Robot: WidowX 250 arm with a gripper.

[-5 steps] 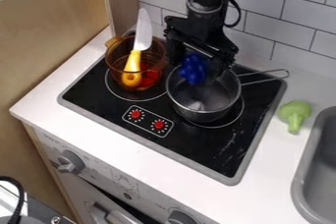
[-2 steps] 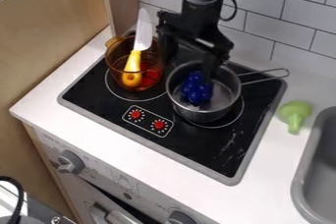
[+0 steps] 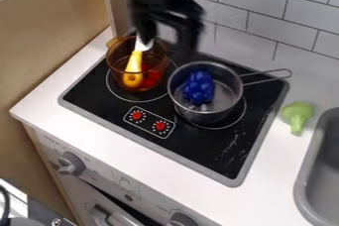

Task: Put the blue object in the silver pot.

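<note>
Nearest you is the oven's grey knob, then the stove's red dials, and past them the silver pot on the right-hand burner. Inside it lies your blue object, a knobbly bunch like toy grapes, resting on the pot's floor and well below the rim, so the task looks done. If you must lift it again, expect something light, probably moulded plastic or rubber, a little slick on its shiny bumps, and unlikely to break. Come straight down and take it across its middle, letting the fingertips settle in the dips between bumps; a grip on one rounded lobe could roll off. Mind the pot too: it seems thin and light, and a knock on its rim or wire handle might slide it. Beyond, up and to the left, your gripper hangs near the amber pot with its knife, its fingers apart and nothing between them, in front of the tiled wall.
</note>
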